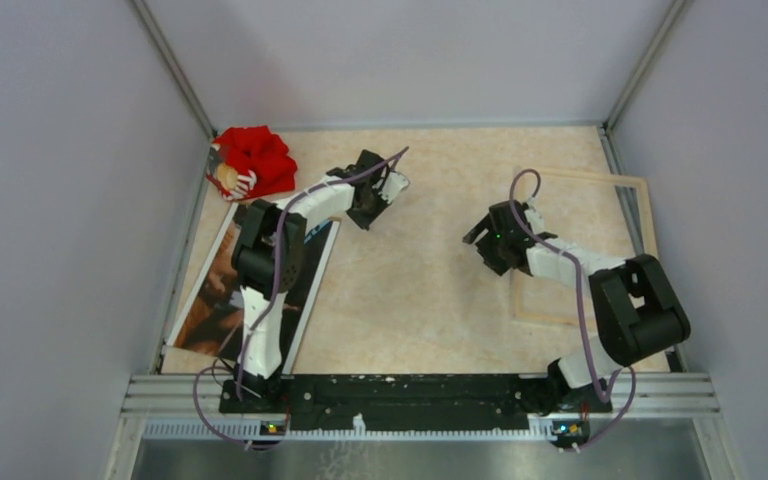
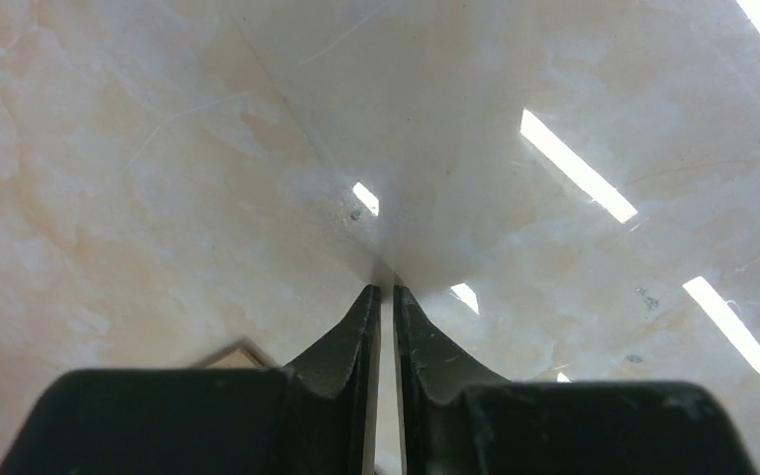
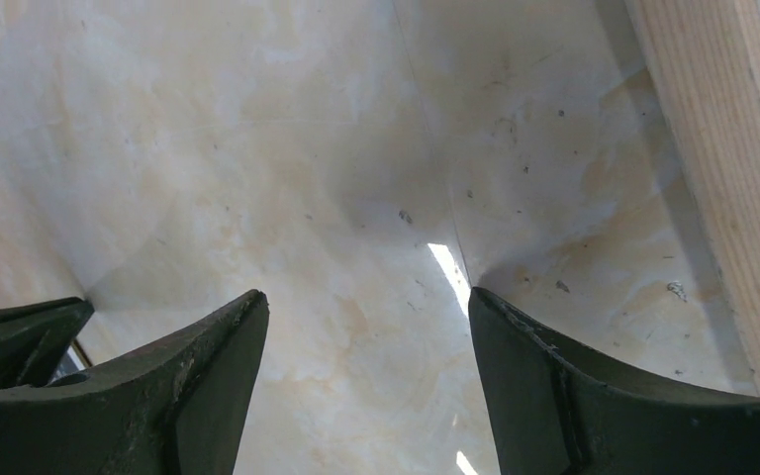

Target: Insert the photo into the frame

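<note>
The photo (image 1: 207, 300) lies face up along the left edge of the counter (image 1: 410, 300), partly under the left arm. The frame (image 1: 580, 176) lies well apart on the right, wood back up. Neither is held, so fetching the photo looks like the step in hand. For that the left gripper (image 2: 386, 292), closed to a slit over bare counter, must open at the print's edge. The right gripper (image 3: 366, 297) hangs open beside the frame's rail
</note>
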